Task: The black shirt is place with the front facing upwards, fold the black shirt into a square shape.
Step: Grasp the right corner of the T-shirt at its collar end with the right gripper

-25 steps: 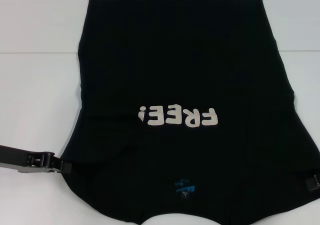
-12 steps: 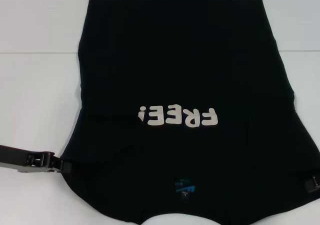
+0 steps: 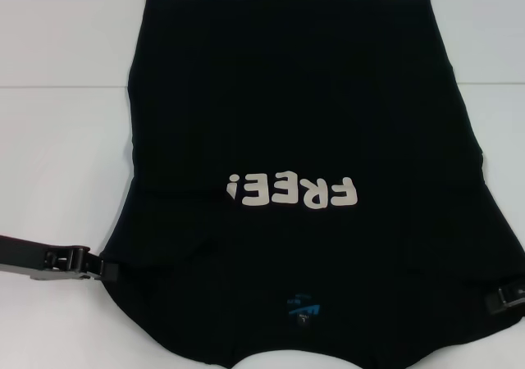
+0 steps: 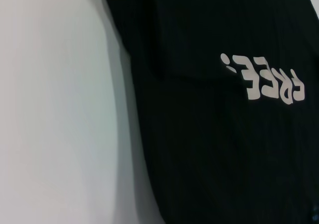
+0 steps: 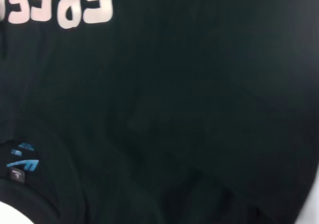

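Black "FREE!" T-shirt (image 3: 303, 115) laid front-up – flanked by left gripper (image 3: 105, 268) and right gripper (image 3: 510, 296) for sleeve folds – jaw state indiscernible

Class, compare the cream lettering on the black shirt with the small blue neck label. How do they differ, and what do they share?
The lettering is cream, large and spans the chest; the neck label is blue and far smaller. The lettering sits mid-shirt, the label by the collar at the robot's edge. Both lie on the black shirt, spread flat on the white table.
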Action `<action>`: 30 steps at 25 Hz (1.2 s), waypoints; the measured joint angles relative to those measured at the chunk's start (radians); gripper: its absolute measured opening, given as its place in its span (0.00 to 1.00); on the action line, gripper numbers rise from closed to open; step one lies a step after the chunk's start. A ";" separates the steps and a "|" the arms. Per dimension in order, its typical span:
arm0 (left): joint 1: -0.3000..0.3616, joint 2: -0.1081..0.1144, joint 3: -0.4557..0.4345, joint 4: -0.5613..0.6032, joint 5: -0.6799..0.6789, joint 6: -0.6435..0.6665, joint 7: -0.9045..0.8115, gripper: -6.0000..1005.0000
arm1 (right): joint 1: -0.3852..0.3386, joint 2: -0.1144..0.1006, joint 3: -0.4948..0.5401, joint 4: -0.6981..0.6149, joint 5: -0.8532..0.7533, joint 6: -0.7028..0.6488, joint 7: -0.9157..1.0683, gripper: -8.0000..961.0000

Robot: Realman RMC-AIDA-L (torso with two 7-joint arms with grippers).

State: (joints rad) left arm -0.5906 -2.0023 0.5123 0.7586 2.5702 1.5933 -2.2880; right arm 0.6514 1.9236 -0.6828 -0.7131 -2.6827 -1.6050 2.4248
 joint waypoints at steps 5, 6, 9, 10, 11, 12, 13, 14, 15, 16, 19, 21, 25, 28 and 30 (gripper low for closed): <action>0.000 0.001 0.000 0.001 -0.001 0.001 0.000 0.03 | 0.012 0.008 0.000 0.002 0.003 0.000 0.000 0.70; 0.000 0.001 0.000 0.001 -0.001 0.002 0.001 0.03 | 0.014 0.010 0.000 0.005 0.002 0.000 -0.001 0.69; 0.000 0.002 0.000 0.001 -0.001 0.002 0.001 0.03 | 0.019 0.011 0.000 0.012 0.000 0.001 -0.002 0.68; 0.000 0.002 0.000 0.001 -0.001 0.002 0.001 0.03 | 0.020 0.011 0.000 0.012 0.000 0.002 -0.002 0.67; 0.000 0.002 0.000 0.001 -0.001 0.002 0.001 0.03 | 0.020 0.012 0.000 0.012 0.000 0.002 -0.002 0.66; 0.000 0.002 0.000 0.001 -0.001 0.002 0.001 0.03 | 0.020 0.013 0.000 0.009 0.000 0.003 -0.003 0.66; 0.000 0.002 0.000 0.001 -0.001 0.002 0.001 0.03 | 0.021 0.014 0.000 0.006 0.000 0.004 -0.005 0.65; 0.000 0.002 0.000 0.001 -0.001 0.002 0.001 0.03 | 0.021 0.015 0.000 0.005 0.000 0.005 -0.007 0.65; -0.001 0.002 0.000 0.001 -0.001 0.002 0.001 0.03 | 0.021 0.015 0.000 0.004 -0.001 0.007 -0.008 0.64; -0.001 0.002 0.000 0.001 -0.001 0.002 0.001 0.03 | 0.021 0.015 -0.001 0.004 -0.003 0.008 -0.008 0.64; -0.001 0.002 0.000 0.001 -0.002 0.002 0.001 0.03 | 0.027 0.015 -0.002 0.009 -0.011 0.008 -0.007 0.54; -0.002 0.002 0.000 0.001 -0.002 0.002 0.001 0.03 | 0.029 0.015 -0.003 0.011 -0.013 0.008 -0.006 0.46; -0.003 0.003 0.000 0.001 -0.002 0.000 0.001 0.03 | 0.032 0.015 -0.006 0.011 -0.022 0.009 -0.002 0.32; -0.004 0.003 0.000 0.001 -0.002 0.000 0.001 0.03 | 0.034 0.015 -0.007 0.010 -0.024 0.010 -0.001 0.23; -0.005 0.003 0.000 0.001 -0.002 0.000 0.002 0.03 | 0.034 0.015 -0.010 0.009 -0.025 0.010 0.000 0.17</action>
State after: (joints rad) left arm -0.5953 -1.9990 0.5123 0.7593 2.5678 1.5929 -2.2859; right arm 0.6857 1.9388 -0.6926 -0.7040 -2.7073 -1.5948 2.4247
